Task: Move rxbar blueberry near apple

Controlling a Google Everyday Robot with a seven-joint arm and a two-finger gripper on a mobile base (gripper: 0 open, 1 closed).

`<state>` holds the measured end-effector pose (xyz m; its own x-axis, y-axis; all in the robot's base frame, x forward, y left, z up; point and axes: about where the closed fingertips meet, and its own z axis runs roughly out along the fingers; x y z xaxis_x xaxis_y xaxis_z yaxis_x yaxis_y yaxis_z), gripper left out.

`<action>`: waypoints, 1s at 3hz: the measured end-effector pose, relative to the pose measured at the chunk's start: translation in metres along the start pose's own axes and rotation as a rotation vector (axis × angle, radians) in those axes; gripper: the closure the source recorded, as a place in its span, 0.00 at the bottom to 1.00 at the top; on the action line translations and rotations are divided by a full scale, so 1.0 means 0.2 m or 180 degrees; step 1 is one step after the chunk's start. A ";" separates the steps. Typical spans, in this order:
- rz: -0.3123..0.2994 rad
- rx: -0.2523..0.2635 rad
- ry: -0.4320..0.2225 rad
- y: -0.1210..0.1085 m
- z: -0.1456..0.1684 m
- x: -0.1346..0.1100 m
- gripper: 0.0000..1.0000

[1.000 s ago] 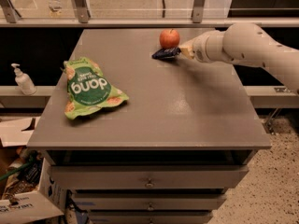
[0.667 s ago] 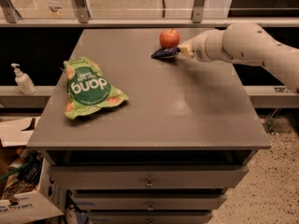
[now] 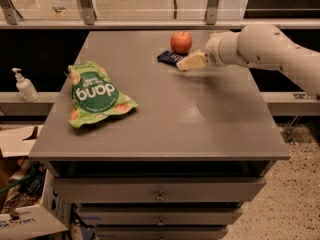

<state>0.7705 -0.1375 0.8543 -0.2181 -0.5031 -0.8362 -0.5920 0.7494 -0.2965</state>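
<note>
Lab-like workspace: drawer cabinet (image 3: pixel 200 119), glass railing (image 3: pixel 145 4), sanitizer bottle (image 3: pixel 24 86), robot's tool (image 3: pixel 190 61) over the cabinet's far edge.
</note>
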 end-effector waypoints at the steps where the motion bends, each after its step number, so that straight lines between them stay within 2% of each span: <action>1: -0.0015 -0.0012 -0.0039 0.01 -0.01 -0.01 0.00; 2: 0.0014 -0.0188 -0.0223 0.07 -0.02 -0.05 0.00; 3: 0.0022 -0.0613 -0.0530 0.20 -0.04 -0.11 0.00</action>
<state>0.7457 -0.0989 0.8643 -0.1014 -0.4087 -0.9070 -0.7313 0.6487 -0.2105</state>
